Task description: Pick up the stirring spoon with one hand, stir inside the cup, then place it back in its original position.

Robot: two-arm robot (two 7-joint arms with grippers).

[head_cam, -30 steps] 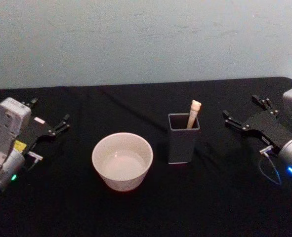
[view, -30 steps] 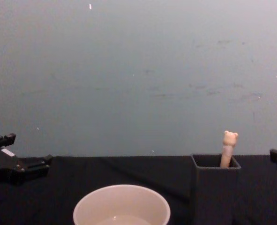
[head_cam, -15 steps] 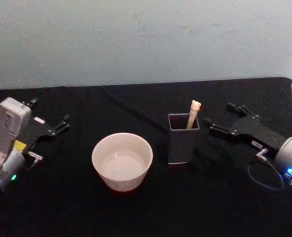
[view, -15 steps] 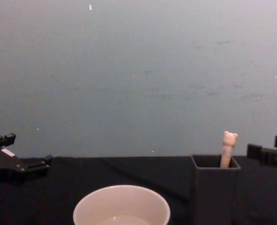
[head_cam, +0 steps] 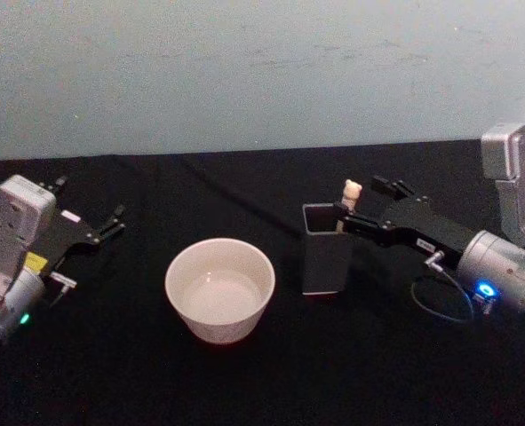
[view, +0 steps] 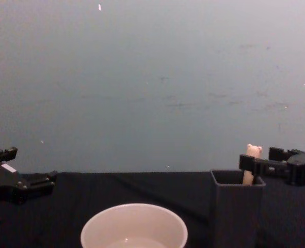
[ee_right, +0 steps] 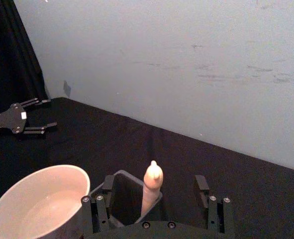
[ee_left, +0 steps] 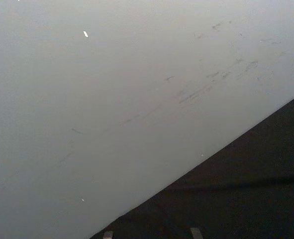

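Note:
The stirring spoon (head_cam: 351, 197) stands in a dark grey square holder (head_cam: 326, 257), its bear-head top poking above the rim; the bowl end is hidden inside. The cream-white cup (head_cam: 219, 288) sits left of the holder. My right gripper (head_cam: 361, 204) is open at the holder's top, one finger on each side of the spoon handle (ee_right: 151, 189) without touching it. From the chest, the right gripper (view: 259, 157) sits level with the spoon (view: 252, 155). My left gripper (head_cam: 91, 213) rests open at the far left of the table.
A black cloth (head_cam: 244, 382) covers the table, and a pale wall (head_cam: 244, 71) stands behind it. The cup (ee_right: 37, 172) is close beside the holder (ee_right: 119, 199). The left gripper (ee_right: 22, 123) lies far to the left of them.
My right arm has swung in from the right edge toward the holder, and its open fingers now flank the spoon's handle. The left arm, cup and holder have not moved.

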